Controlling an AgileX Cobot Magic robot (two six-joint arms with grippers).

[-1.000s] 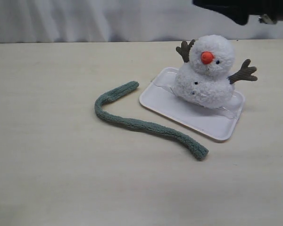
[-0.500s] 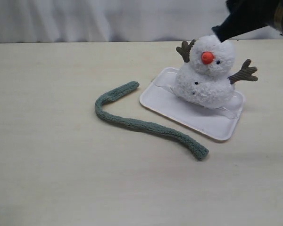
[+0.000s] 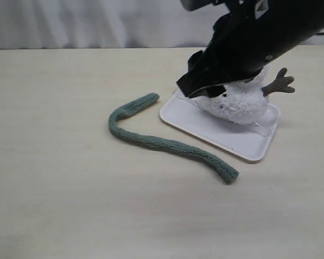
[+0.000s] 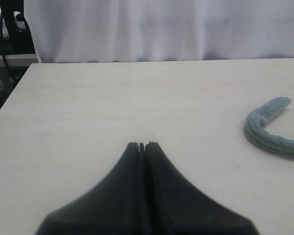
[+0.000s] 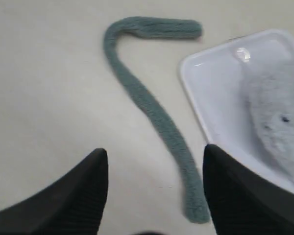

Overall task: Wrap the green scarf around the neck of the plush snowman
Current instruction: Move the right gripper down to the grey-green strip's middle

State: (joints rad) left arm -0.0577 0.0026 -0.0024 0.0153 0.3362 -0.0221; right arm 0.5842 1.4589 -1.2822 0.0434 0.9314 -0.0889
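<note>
The green scarf lies loose on the table in a hooked curve, left of the white tray. On the tray sits the plush snowman; only its body and one twig arm show, since my right arm covers its head and neck. My right gripper hangs above the tray's left corner. In the right wrist view it is open and empty, high over the scarf, with the snowman beside. My left gripper is shut on nothing, away from the scarf's hooked end.
The white rectangular tray under the snowman sits at the right of the pale table, and its corner shows in the right wrist view. A white curtain hangs behind the table's far edge.
My right arm has swept down and leftwards from the upper right corner, across the snowman, and now hides its head. Scarf, tray and snowman have not moved.
</note>
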